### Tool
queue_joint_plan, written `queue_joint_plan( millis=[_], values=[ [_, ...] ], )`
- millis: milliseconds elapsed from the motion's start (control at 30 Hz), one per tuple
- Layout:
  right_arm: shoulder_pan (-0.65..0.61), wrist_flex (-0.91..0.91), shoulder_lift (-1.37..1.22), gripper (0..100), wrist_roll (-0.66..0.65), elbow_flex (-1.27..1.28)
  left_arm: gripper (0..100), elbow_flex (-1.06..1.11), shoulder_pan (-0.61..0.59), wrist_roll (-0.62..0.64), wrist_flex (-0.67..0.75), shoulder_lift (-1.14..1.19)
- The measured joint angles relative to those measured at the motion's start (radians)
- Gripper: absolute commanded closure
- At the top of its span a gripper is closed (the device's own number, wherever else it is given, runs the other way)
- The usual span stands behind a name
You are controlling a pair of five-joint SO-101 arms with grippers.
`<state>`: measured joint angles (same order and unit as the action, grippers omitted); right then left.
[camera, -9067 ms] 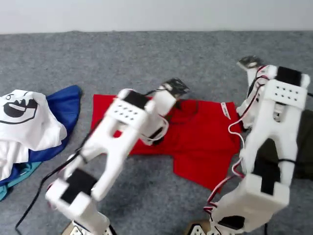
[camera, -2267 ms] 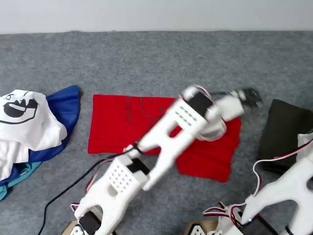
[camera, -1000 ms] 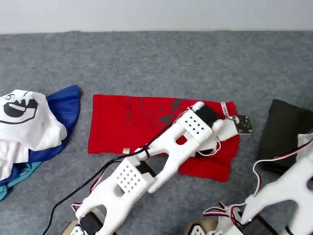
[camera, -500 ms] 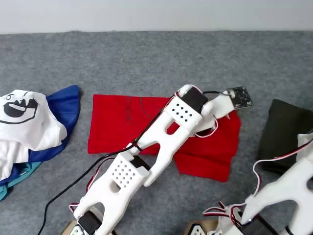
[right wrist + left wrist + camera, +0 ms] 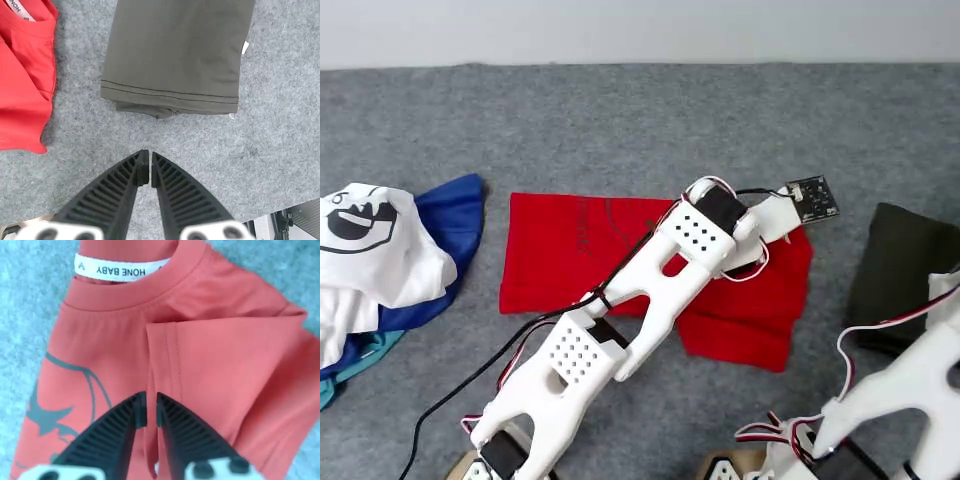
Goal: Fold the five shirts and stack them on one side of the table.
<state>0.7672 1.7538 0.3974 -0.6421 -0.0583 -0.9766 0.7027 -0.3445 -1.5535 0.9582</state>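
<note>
Claws are both showing jaws pressed together. Left claw (image 5: 147, 407) is hanging over the red shirt (image 5: 570, 250), tips by the folded-in sleeve edge near the collar. Red shirt is lying mid-way across the table (image 5: 620, 120). Right claw (image 5: 145, 170) is hovering over bare table, near the folded dark shirt (image 5: 175, 50) sitting beside the red one.

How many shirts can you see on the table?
5: white shirt, blue shirt and teal shirt piled left; red shirt spread mid-table; dark shirt folded at right. The pile may hide more.
</note>
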Motion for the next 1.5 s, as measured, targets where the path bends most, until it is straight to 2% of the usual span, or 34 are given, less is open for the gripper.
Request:
queue_joint_plan(
  millis=[300, 467, 700, 867, 1067, 1300, 1500],
  values=[
    [0.000, 0.000, 0.000, 97.6, 0.000, 0.000, 96, 0.051, -0.011, 0.000, 0.048, 0.043],
    [0.000, 0.000, 0.000, 97.6, 0.000, 0.000, 96, -0.012, -0.041, 0.002, 0.046, 0.103],
    [0.000, 0.000, 0.000, 97.6, 0.000, 0.000, 96, -0.164, -0.086, 0.002, -0.011, 0.190],
    [0.000, 0.000, 0.000, 97.6, 0.000, 0.000, 96, -0.272, -0.103, 0.002, -0.118, 0.207],
    [0.000, 0.000, 0.000, 97.6, 0.000, 0.000, 96, -0.394, -0.048, 0.002, -0.170, 0.207],
    [0.000, 0.000, 0.000, 97.6, 0.000, 0.000, 96, -0.350, 0.063, 0.002, -0.172, 0.218],
    [0.000, 0.000, 0.000, 97.6, 0.000, 0.000, 96, -0.259, 0.029, 0.002, -0.126, 0.219]
  ],
)
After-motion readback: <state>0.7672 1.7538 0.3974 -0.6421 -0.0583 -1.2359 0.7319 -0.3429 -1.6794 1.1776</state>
